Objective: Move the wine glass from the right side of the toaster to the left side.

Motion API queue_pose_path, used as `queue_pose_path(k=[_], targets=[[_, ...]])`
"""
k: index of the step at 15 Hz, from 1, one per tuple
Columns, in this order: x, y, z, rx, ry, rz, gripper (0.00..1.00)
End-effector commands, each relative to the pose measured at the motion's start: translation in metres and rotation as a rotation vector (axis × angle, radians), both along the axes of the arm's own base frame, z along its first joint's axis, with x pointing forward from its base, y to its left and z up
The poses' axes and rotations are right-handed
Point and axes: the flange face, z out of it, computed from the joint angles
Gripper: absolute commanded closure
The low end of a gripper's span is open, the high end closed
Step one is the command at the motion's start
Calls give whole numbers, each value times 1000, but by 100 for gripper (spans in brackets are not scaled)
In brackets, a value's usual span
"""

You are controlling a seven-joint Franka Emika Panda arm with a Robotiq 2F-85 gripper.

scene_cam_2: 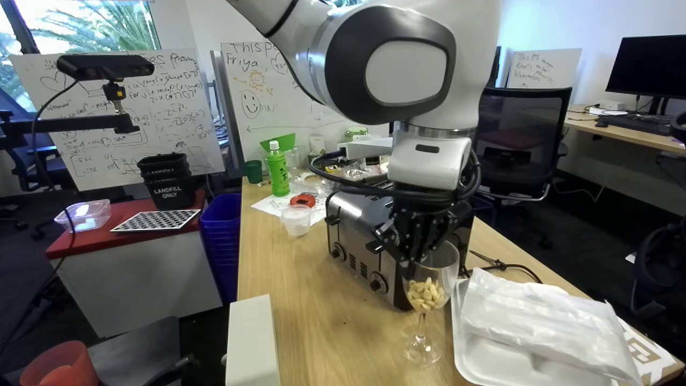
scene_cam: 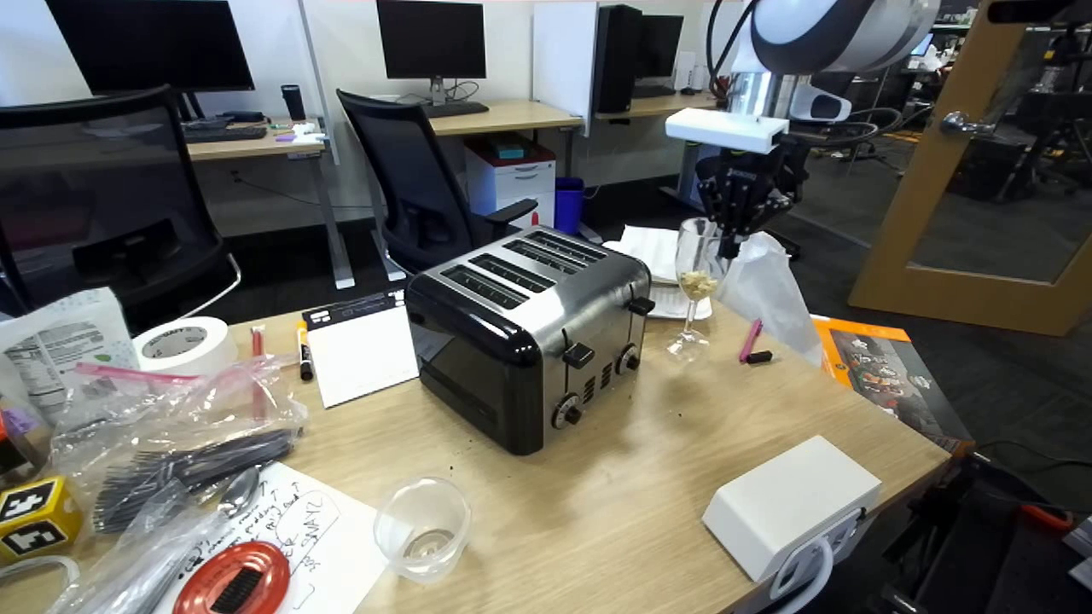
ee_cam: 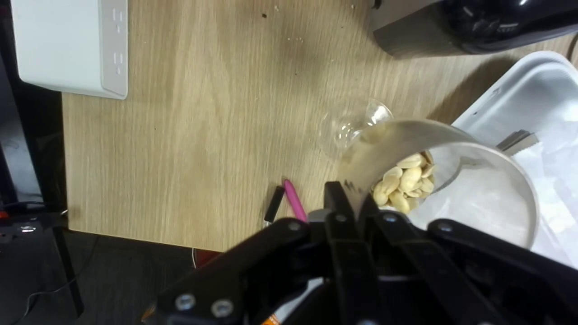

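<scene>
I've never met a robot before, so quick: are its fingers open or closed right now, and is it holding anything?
The gripper: closed, holding the wine glass by the side of its bowl.

The window is bright, far left in an exterior view, palm fronds showing through it, and whiteboards stand nearer, scrawled all over. Closer still on the left, a red-topped cabinet, with stacked blue bins between it and the pale wood worktop. Now, in an exterior view: black mesh chairs to the left, monitors on desks along the far white wall, dark floor off to the right, and there, angled in, a wood-framed door with a lever handle.
</scene>
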Motion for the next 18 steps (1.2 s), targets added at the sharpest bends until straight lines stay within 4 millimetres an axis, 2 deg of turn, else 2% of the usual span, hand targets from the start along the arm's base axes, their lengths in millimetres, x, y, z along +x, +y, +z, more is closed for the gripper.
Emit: queue_pose_path(k=[1, 4, 8, 12, 18], targets=[[-26, 5, 23, -52, -43, 46, 98], [-51, 18, 44, -103, -59, 161, 98], [-75, 63, 77, -141, -94, 391, 98], [-96, 106, 97, -146, -70, 624, 98], [-112, 158, 135, -155, -123, 976, 98]])
